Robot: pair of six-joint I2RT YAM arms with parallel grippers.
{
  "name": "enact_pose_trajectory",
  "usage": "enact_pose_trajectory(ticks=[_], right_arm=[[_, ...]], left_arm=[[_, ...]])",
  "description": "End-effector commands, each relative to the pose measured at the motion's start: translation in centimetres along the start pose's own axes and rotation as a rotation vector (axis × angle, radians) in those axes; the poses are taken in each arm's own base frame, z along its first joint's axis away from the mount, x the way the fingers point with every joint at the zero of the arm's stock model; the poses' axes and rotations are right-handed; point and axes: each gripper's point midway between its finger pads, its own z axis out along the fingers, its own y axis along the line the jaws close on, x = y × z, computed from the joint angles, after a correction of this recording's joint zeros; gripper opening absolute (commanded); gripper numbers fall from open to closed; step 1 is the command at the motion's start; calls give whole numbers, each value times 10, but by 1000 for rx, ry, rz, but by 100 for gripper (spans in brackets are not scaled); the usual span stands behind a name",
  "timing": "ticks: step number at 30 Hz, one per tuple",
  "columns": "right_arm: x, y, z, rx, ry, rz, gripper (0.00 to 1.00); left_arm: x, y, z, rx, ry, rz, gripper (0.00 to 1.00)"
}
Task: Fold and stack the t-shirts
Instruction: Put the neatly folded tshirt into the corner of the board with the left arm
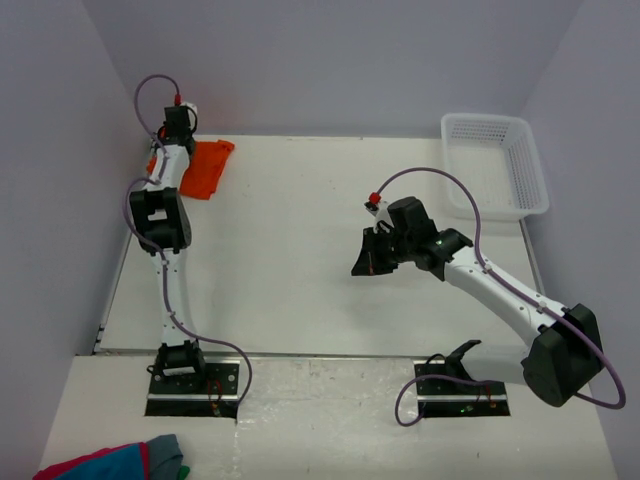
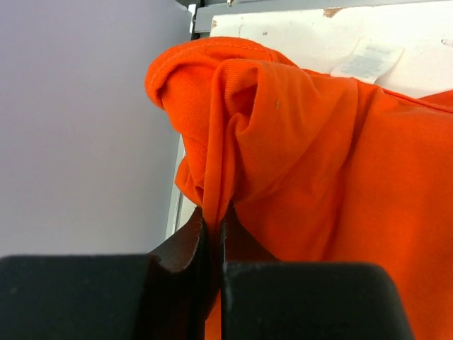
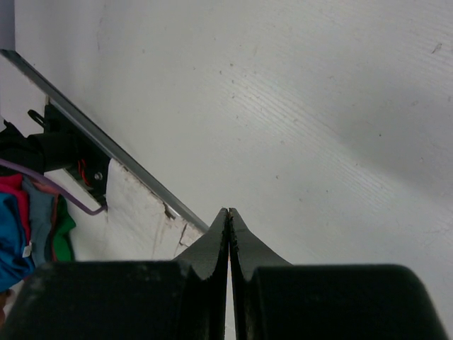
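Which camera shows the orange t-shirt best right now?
Left wrist: the orange t-shirt fills the frame, a fold pinched between the left fingers. The top view shows it small, partly behind the left arm. The right wrist view misses it.

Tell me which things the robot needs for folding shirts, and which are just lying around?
For the job:
orange t-shirt
left fingers, pinching its cloth

Just lying about:
white basket
colourful cloth bundle
right fingers, shut on nothing
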Motion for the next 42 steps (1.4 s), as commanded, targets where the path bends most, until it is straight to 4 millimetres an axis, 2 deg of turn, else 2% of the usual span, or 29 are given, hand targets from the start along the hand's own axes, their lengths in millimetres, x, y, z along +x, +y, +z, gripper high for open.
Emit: enact_pose_trajectory(ticks=[1, 5, 6, 7, 8, 9, 10, 11, 12, 13, 14, 15, 16, 19, 20, 22, 24, 25, 30, 31, 32, 33, 35, 36, 37, 38, 40, 41, 42], right_arm=[[-1, -7, 1, 28, -7, -11, 0], [0, -8, 5, 20, 1, -5, 0], [0, -8, 6, 20, 5, -2, 0], [1, -8, 6, 17, 5, -2, 0], [1, -8, 7, 13, 7, -1, 0], [0, -7, 7, 7, 0, -1, 0], [2, -5, 7, -7, 3, 2, 0], [3, -5, 7, -10, 5, 1, 0], [3, -5, 7, -11, 4, 4, 0], [6, -6, 7, -9, 7, 7, 0], [6, -6, 7, -8, 5, 6, 0], [6, -6, 6, -8, 3, 8, 0], [8, -6, 7, -17, 0, 10, 0], [9, -4, 6, -30, -6, 14, 0], [10, -3, 6, -40, -2, 18, 0], [11, -2, 7, -44, -4, 26, 0], [10, 2, 3, -64, -18, 21, 0], [11, 3, 2, -66, -23, 27, 0], [13, 5, -6, -62, -48, 37, 0], [14, 3, -7, -54, -49, 44, 0], [14, 2, -7, -46, -51, 45, 0], [14, -3, -8, -16, -64, 44, 0], [11, -10, -9, 26, -84, 42, 0], [10, -15, -10, 57, -86, 36, 0], [5, -26, -10, 121, -109, 35, 0], [5, -32, -11, 155, -112, 32, 0], [-2, -41, -13, 207, -144, 12, 0], [-5, -48, -14, 243, -168, 6, 0], [-8, -50, -14, 253, -181, -8, 0]], left_arm=[[-28, 19, 0, -67, -86, -6, 0], [-26, 28, 0, -127, -83, -25, 0], [-34, 41, -7, -183, -106, -65, 0], [-25, 42, -7, -196, -91, -71, 1], [-27, 47, -12, -220, -104, -95, 23], [-50, 64, -30, -251, -180, -163, 30], [-39, 62, -32, -255, -168, -173, 41], [-45, 67, -39, -266, -194, -206, 52], [-69, 84, -61, -287, -279, -282, 62], [-63, 83, -64, -284, -276, -289, 74], [-69, 87, -72, -292, -294, -308, 80], [-78, 95, -83, -298, -320, -338, 94], [-81, 94, -87, -292, -326, -343, 100], [-94, 92, -113, -299, -371, -354, 100], [-105, 89, -128, -282, -415, -367, 100], [-117, 81, -144, -256, -451, -375, 100], [-128, 70, -150, -191, -458, -388, 98], [-132, 60, -152, -163, -451, -382, 91], [-117, 18, -144, -21, -358, -405, 75], [-119, -1, -150, 31, -353, -423, 51], [-119, -9, -154, 84, -341, -470, 22], [-110, -15, -154, 104, -314, -501, 0], [-117, -21, -176, 202, -336, -622, 0], [-97, -37, -176, 244, -293, -642, 0], [-106, -37, -201, 298, -332, -681, 0], [-94, -58, -207, 369, -321, -712, 0], [-100, -79, -238, 434, -354, -724, 0], [-106, -77, -259, 449, -384, -745, 0], [-91, -89, -264, 464, -359, -730, 0]])
